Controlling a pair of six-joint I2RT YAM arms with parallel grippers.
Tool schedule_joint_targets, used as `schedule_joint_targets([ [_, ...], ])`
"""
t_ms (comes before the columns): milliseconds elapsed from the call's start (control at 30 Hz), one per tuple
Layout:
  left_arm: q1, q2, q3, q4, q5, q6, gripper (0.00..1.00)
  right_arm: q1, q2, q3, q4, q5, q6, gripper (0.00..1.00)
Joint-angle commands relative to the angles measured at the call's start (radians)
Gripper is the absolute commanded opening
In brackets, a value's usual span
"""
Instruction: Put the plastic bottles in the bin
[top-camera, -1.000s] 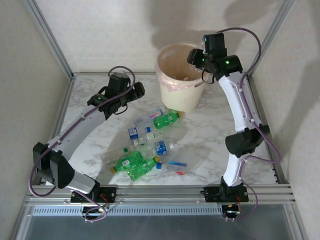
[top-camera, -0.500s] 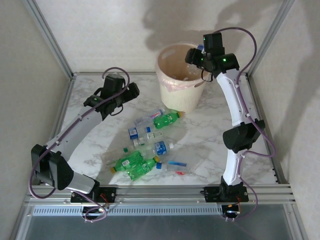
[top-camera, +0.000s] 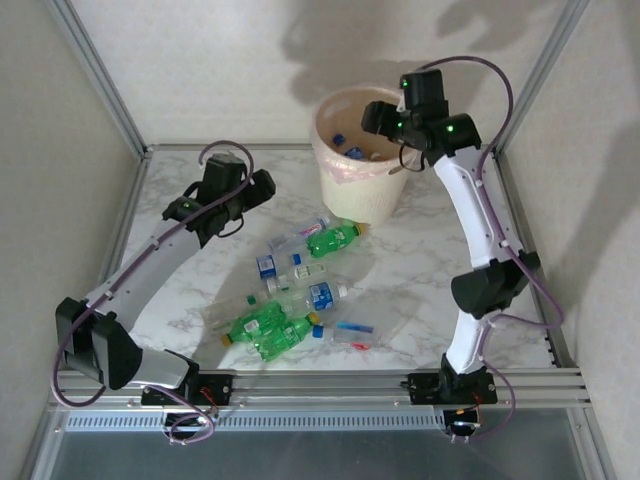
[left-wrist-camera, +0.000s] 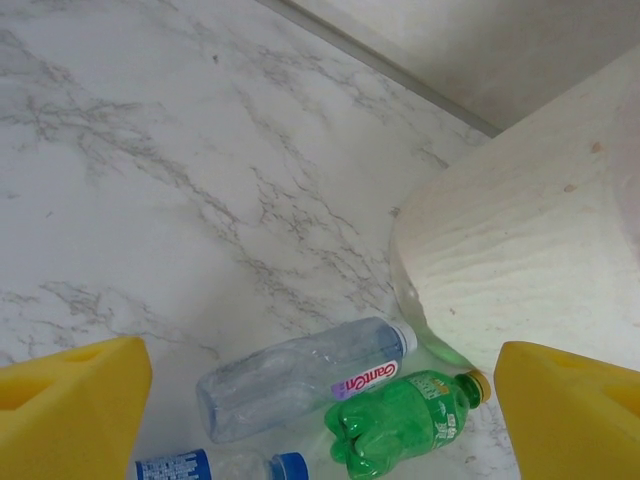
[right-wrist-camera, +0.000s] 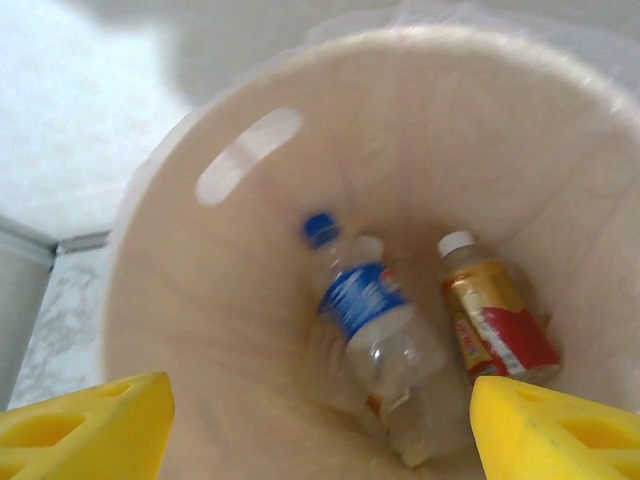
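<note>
Right fingers (right-wrist-camera: 80, 420) hanging wide apart, empty, over bin (right-wrist-camera: 200, 300); two bottles (right-wrist-camera: 375, 320) lying inside. Left fingers (left-wrist-camera: 70, 400) gaping, empty, hovering above table (left-wrist-camera: 150, 150); other bottles (top-camera: 270, 330) lying clustered mid-table.

On my left wrist feed the blue-labelled bottle (left-wrist-camera: 175, 468) runs off the bottom edge; the bin (left-wrist-camera: 520, 250) is cropped at the right.

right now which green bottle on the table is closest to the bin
The green bottle with its yellow cap almost at the foot of the bin; the other green bottles lie together much farther from it.
</note>
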Motion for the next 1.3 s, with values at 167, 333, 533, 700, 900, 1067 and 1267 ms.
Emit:
schedule_joint_targets([
  [167,0.011,-0.134,-0.097,-0.032,-0.015,-0.088,0.90,0.256,-0.287,-0.331,0.160,0.063,-0.050,0.78],
  [333,0.011,-0.149,-0.171,-0.005,0.013,-0.091,0.90,0.362,-0.373,-0.485,0.231,0.089,-0.038,0.78],
  [533,0.016,-0.024,-0.172,0.061,0.120,0.021,0.91,0.397,-0.424,-0.578,0.233,0.118,-0.001,0.78],
  [700,-0.017,0.149,-0.094,0.058,0.152,0.193,0.93,0.399,-0.471,-0.627,0.222,0.167,0.040,0.79],
  [900,-0.029,0.293,-0.052,0.082,0.147,0.320,0.94,0.401,-0.507,-0.666,0.217,0.192,0.089,0.80],
  [1067,-0.045,0.373,-0.015,0.100,0.119,0.356,0.96,0.400,-0.518,-0.677,0.202,0.209,0.117,0.80],
  [1267,-0.093,0.456,0.033,0.072,0.064,0.441,0.97,0.402,-0.531,-0.699,0.193,0.220,0.147,0.81],
])
